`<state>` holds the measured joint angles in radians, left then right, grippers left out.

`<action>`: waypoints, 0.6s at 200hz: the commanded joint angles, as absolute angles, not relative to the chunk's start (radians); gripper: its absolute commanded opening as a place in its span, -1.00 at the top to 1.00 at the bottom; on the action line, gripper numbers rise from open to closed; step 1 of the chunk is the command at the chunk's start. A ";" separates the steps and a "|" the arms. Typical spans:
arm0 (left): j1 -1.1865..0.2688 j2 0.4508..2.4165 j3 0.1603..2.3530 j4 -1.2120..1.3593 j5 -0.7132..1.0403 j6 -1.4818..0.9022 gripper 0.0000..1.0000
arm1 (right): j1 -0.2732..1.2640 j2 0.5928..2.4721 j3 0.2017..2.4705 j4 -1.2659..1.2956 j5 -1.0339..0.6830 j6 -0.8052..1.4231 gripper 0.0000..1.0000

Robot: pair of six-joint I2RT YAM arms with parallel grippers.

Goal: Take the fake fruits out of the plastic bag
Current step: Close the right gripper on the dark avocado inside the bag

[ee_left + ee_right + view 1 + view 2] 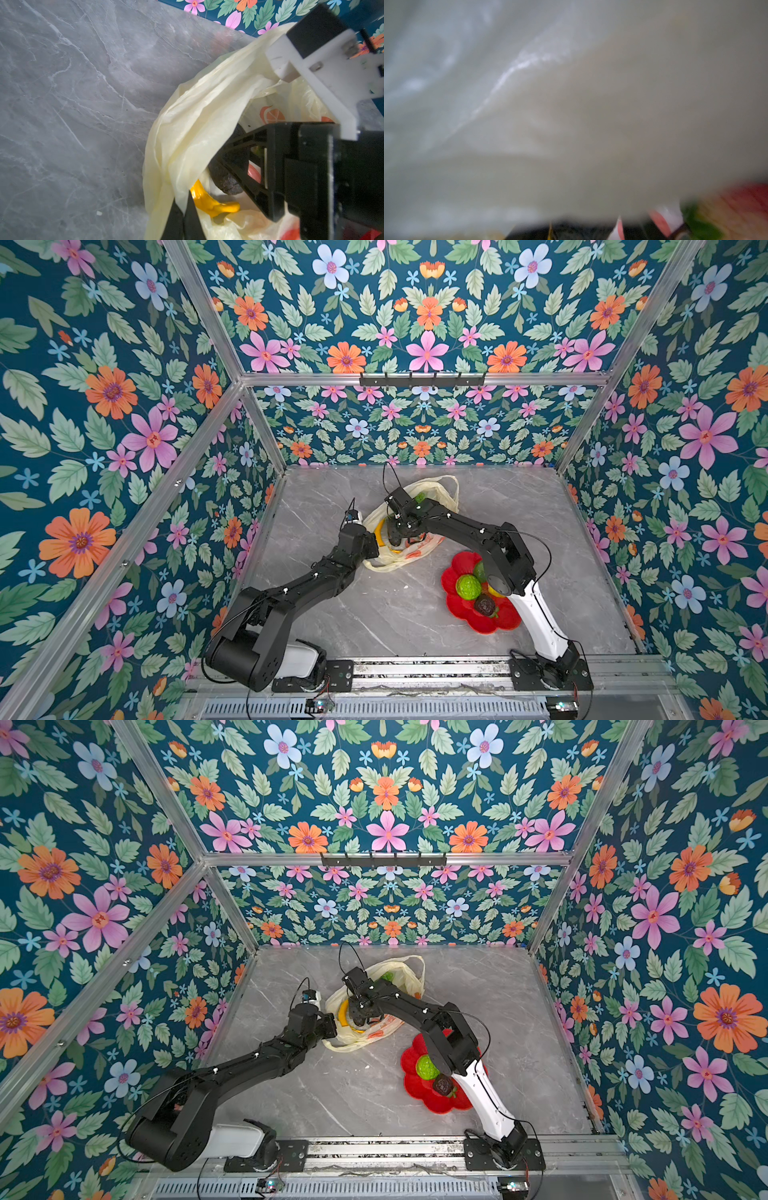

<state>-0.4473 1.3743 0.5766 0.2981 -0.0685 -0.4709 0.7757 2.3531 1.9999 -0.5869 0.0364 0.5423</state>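
Observation:
The cream-yellow plastic bag [386,562] [353,1040] lies open at mid-table. In both top views a yellow banana [380,533] [343,1013] and a green fruit [419,497] [388,975] show inside it. My left gripper [373,548] [332,1027] [184,207] is shut on the bag's rim film, beside the banana [209,203]. My right gripper [403,531] [365,1013] reaches down into the bag. Its black fingers [245,141] stand against a dark brown bumpy fruit [226,180]. Blurred bag film [571,104] fills the right wrist view, so the jaws' gap is unclear.
A red flower-shaped plate [478,620] [419,1096] sits at the front right, under my right arm. It holds a bumpy lime-green ball [468,587] [427,1068], a dark brown piece [485,606] [443,1085] and others half hidden. Flowered walls enclose the grey marble table [332,497].

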 commanded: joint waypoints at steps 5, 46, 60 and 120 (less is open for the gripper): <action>-0.448 1.373 0.580 0.308 -0.071 -0.464 0.97 | 0.776 2.348 2.002 -0.596 0.054 0.531 -0.07; -0.448 1.366 0.576 0.308 -0.073 -0.463 0.97 | 0.776 2.398 2.048 -0.628 0.055 0.531 -0.24; -0.448 1.367 0.576 0.307 -0.073 -0.463 0.97 | 0.777 2.405 2.055 -0.634 0.055 0.532 -0.36; -0.448 1.364 0.577 0.306 -0.077 -0.462 0.96 | 0.776 2.393 2.056 -0.627 0.046 0.528 -0.08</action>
